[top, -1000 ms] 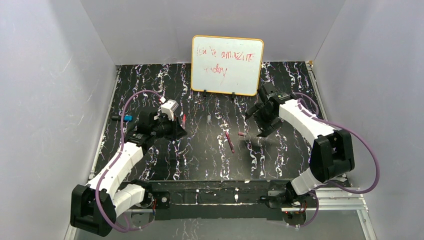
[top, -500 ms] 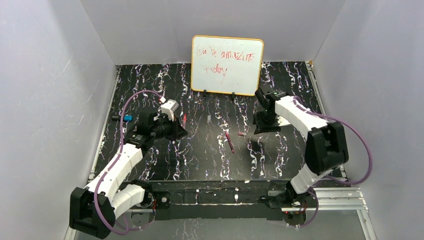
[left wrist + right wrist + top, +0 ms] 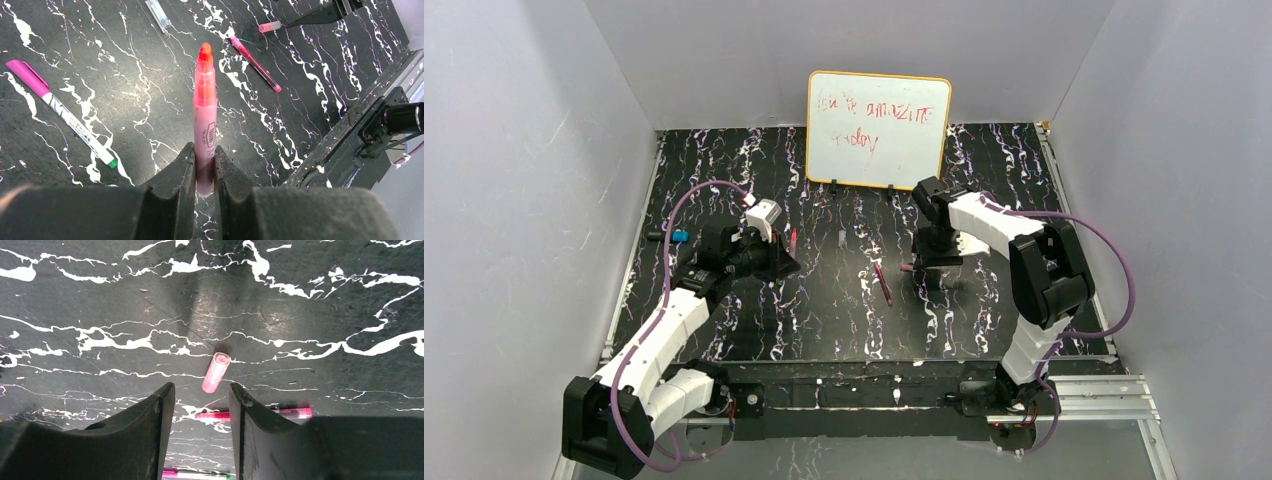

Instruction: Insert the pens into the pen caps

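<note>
Here the left gripper (image 3: pixel 204 161) pinches a translucent pink marker pen (image 3: pixel 205 115) at lower centre, its tip bare. The right gripper (image 3: pixel 201 389) hangs parted and empty, with a stubby pink pen cap (image 3: pixel 216 372) lying mid-frame just off its fingertips on the black marbled table (image 3: pixel 325 300).

Overhead view wide; wrist views close, downward — both share pink cap (image 3: pixel 216 373).

Soft, even light from above. Glare sheens the black tabletop (image 3: pixel 220 305) just ahead of the right gripper (image 3: pixel 201 388), which itself looks dark and out of focus.
</note>
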`<state>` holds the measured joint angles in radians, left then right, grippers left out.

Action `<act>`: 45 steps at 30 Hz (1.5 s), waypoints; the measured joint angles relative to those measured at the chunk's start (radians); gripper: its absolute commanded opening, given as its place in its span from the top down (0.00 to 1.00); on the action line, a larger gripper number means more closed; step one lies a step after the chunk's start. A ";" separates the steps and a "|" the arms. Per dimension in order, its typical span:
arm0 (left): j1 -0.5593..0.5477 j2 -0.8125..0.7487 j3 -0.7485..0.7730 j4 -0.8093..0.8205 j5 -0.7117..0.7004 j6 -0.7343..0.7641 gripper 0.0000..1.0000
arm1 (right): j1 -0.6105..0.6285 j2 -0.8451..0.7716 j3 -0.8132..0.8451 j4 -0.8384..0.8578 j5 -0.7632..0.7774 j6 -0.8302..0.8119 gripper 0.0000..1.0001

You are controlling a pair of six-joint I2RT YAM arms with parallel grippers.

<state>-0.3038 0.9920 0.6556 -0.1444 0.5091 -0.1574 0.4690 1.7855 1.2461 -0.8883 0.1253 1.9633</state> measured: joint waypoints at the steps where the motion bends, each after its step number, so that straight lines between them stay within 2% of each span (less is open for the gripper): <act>1: 0.000 0.000 0.000 0.000 0.000 0.000 1.00 | 0.000 0.003 0.000 0.005 0.000 0.002 0.50; 14: -0.002 0.000 0.000 0.000 -0.004 0.000 1.00 | 0.000 0.026 -0.081 0.089 -0.006 0.022 0.55; 18: -0.005 0.000 0.000 -0.001 -0.005 0.000 1.00 | 0.000 0.028 -0.084 0.098 -0.018 0.024 0.62; 23: -0.006 0.001 0.000 -0.002 -0.006 0.000 1.00 | 0.000 0.032 -0.085 0.105 -0.032 0.024 0.79; 26: -0.006 0.001 0.000 -0.003 -0.008 0.000 1.00 | 0.000 0.033 -0.085 0.107 -0.041 0.021 0.85; 36: -0.006 0.001 0.000 -0.014 -0.016 0.001 1.00 | -0.002 0.031 -0.092 0.118 -0.047 -0.009 0.94; 40: -0.006 0.001 0.000 -0.015 -0.020 0.001 1.00 | -0.002 0.029 -0.090 0.122 -0.036 -0.058 0.95; 45: -0.006 0.002 0.000 -0.017 -0.024 0.001 1.00 | 0.018 0.031 -0.034 0.083 0.063 -0.170 0.95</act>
<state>-0.3099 0.9939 0.6556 -0.1616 0.4847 -0.1562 0.4873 1.8168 1.2118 -0.8051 0.1886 1.7931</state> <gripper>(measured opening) 0.120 0.217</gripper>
